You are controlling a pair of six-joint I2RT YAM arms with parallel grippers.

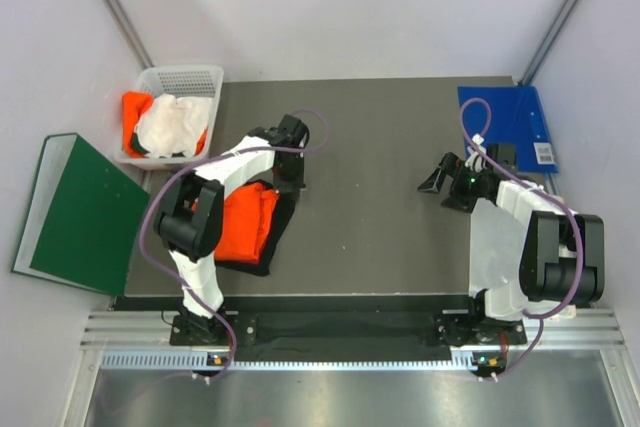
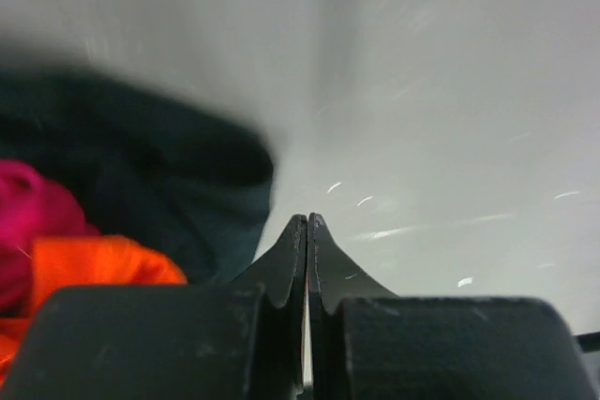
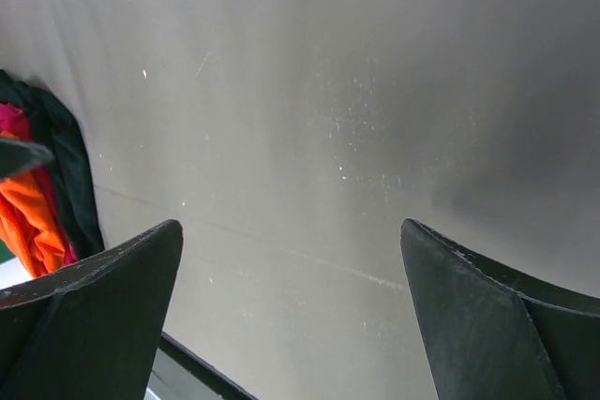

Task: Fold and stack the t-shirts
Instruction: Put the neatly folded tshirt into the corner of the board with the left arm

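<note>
A folded bright orange t-shirt (image 1: 245, 222) lies on top of a black one (image 1: 281, 237) at the table's left; my left arm partly covers the stack. In the left wrist view a magenta shirt (image 2: 26, 203) shows between the orange (image 2: 94, 264) and the black (image 2: 159, 161). My left gripper (image 1: 292, 179) (image 2: 307, 224) is shut with nothing in it, just right of the stack's far corner. A crumpled white shirt (image 1: 172, 125) and an orange one (image 1: 135, 107) lie in the basket. My right gripper (image 1: 432, 184) (image 3: 291, 227) stands open over bare table, pointing left toward the stack (image 3: 37, 213).
A white mesh basket (image 1: 185, 75) sits at the back left corner. A dark green binder (image 1: 80, 212) lies off the table's left edge. A blue folder (image 1: 510, 122) rests at the back right. A dark bar runs along the table's near edge (image 1: 340, 325).
</note>
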